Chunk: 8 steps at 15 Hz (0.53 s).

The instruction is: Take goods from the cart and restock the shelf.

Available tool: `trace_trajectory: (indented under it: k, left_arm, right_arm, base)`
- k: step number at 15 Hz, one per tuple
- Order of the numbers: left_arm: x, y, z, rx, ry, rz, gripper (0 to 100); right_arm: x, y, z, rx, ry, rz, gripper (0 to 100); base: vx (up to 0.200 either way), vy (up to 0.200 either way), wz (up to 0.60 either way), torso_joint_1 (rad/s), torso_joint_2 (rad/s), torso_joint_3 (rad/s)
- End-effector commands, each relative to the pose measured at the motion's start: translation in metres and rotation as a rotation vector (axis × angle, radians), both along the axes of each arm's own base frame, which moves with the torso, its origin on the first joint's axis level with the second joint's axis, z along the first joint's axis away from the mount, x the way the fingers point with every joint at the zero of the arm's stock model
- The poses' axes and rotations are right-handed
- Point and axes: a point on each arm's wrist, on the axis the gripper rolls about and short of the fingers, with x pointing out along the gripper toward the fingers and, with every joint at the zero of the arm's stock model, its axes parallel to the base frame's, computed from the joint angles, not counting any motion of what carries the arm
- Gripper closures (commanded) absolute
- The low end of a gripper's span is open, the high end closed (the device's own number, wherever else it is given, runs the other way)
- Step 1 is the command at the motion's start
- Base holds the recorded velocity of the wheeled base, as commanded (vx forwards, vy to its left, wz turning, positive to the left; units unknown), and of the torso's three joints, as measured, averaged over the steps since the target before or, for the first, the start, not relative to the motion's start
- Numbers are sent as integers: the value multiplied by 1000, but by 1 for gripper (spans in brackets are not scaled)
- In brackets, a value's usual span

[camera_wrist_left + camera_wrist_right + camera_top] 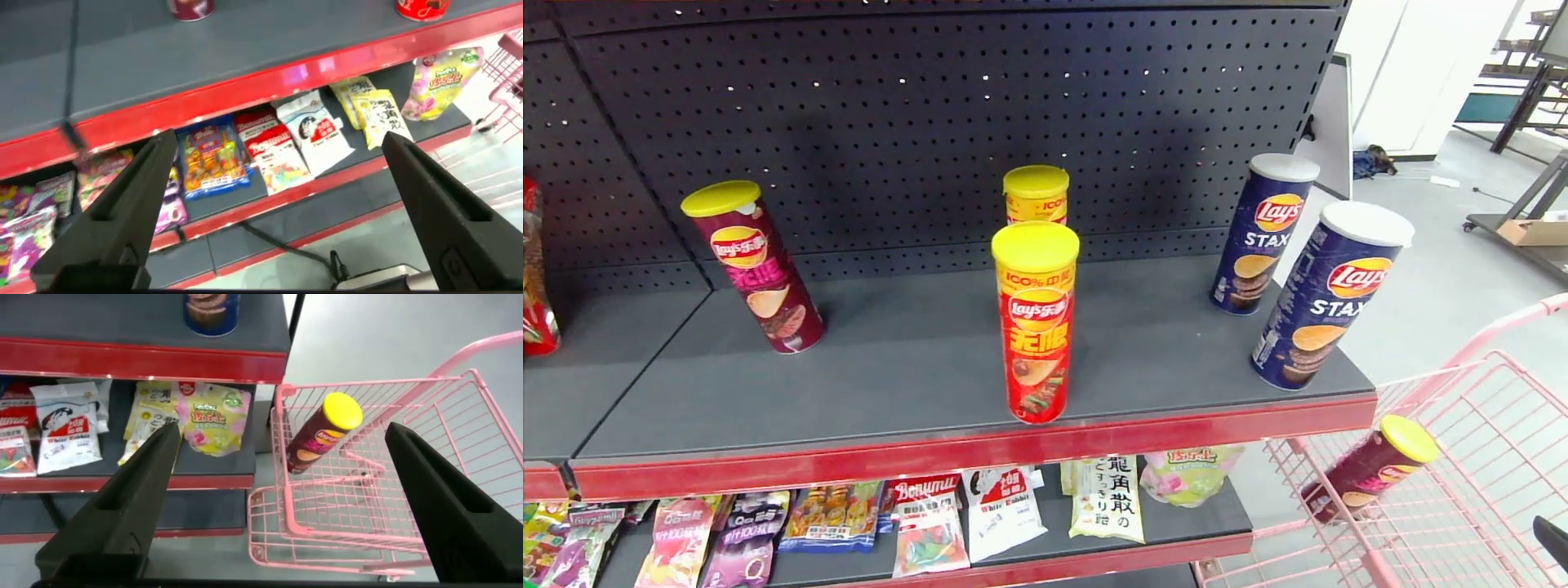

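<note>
Maroon can [1372,468] leans in the cart [384,381] right of the shelf [931,359]; left gripper [278,136] and right gripper [283,426] jaws apart, empty.

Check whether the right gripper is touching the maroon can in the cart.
Apart. The right wrist view shows clear gaps between the right gripper and the maroon can.

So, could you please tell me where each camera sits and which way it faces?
Head view: on the head, facing forward and down at the shelf of cans, pink cart at right.
Left wrist view: on the left wrist, looking past its open left gripper at snack bags below that shelf.
Right wrist view: on the right wrist, looking past its open right gripper at the cart's maroon can.
Shared: that can, in head and right wrist views.
</note>
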Motion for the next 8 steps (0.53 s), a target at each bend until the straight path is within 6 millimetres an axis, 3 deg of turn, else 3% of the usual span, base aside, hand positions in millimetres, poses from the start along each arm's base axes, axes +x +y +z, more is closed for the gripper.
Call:
trace_trajectory:
  k: [1,5,8]
  left_arm:
    - [-1,0,-2,8,-4,-1,0]
    - [-4,1,-8,34,-21,-9,0]
    - [-6,1,-10,39,-42,-19,0]
  right_arm:
    - [-2,0,-2,-1,-7,1,0]
    - [-3,0,-3,-1,-6,1,0]
    - [-3,0,-4,-1,-4,1,0]
  base:
    - [0,-200,0,17,2,-12]
    - [0,-200,0,1,2,1]
    - [0,0,0,0,0,0]
